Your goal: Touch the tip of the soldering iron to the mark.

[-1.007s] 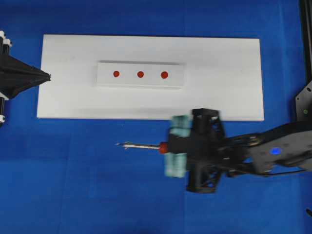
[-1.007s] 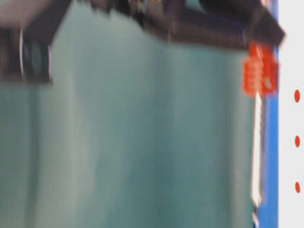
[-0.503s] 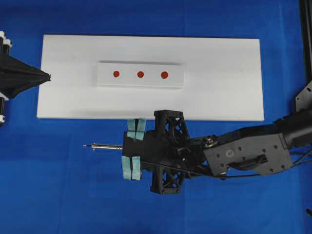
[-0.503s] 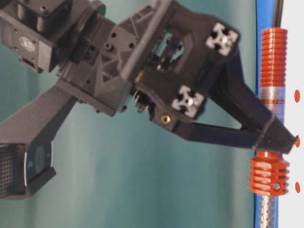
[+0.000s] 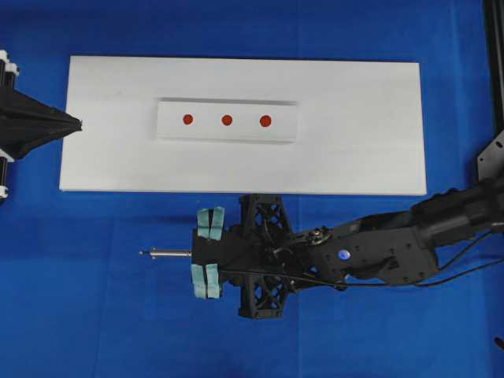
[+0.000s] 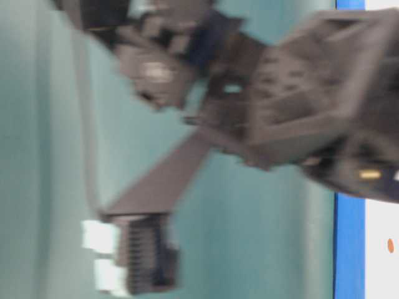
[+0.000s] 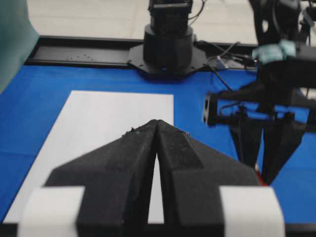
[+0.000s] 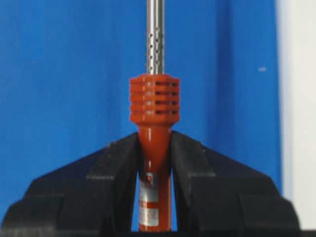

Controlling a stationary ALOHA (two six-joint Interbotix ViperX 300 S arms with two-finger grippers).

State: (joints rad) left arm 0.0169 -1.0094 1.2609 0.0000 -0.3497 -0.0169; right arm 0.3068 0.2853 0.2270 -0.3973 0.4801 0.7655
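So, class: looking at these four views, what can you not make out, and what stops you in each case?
- Iron tip: in the right wrist view the iron runs off the top edge; overhead it is too small.
- Iron handle: overhead, the right gripper covers it.
- Table-level view: motion blur and the arm hide the iron; only one red dot shows.
- Left wrist view: the shut left gripper hides the board behind it.

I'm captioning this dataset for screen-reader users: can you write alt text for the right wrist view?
The right gripper is clamped on the red-orange handle of the soldering iron, whose perforated metal shaft runs straight up and out of the top edge, so the tip is not in view. Blue table cover fills the background, with a white board along the right edge.
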